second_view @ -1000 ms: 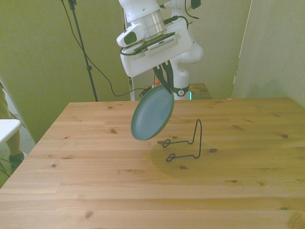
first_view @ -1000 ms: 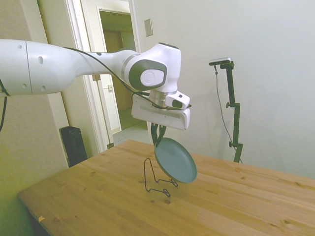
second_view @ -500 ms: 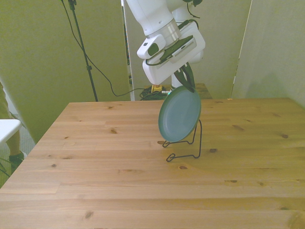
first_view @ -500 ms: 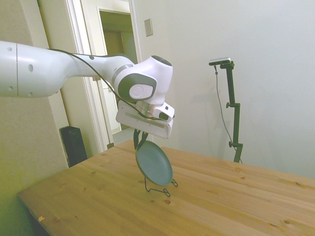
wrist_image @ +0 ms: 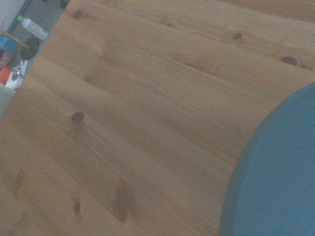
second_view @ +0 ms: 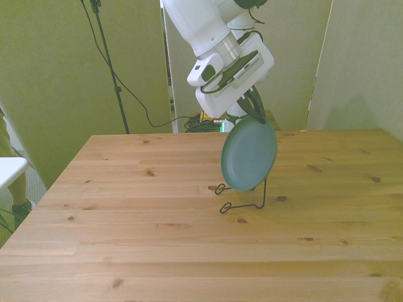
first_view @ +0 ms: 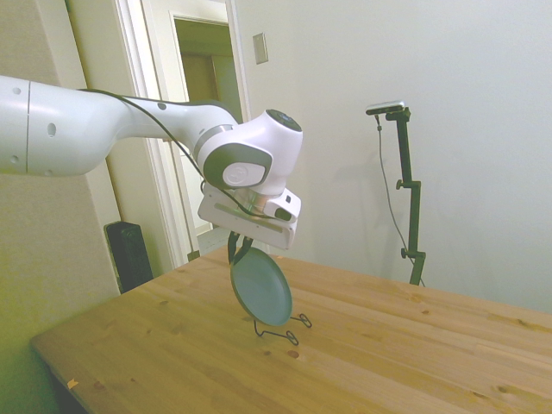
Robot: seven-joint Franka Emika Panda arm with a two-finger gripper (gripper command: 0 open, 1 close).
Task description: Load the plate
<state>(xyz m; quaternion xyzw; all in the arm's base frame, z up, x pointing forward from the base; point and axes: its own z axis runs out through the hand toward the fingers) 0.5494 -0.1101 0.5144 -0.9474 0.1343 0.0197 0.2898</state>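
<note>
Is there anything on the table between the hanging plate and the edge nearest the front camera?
Only the black wire rack just under the plate. Past its feet, the front view shows bare wooden table all the way to that edge.

The table (second_view: 126, 239) under my arm is bare pale pine, planks running side to side with dark knots scattered over them. One thing stands directly on it: a thin black wire rack (second_view: 247, 200), set near the table's middle, well clear of every edge, its feet flat on the wood.
</note>
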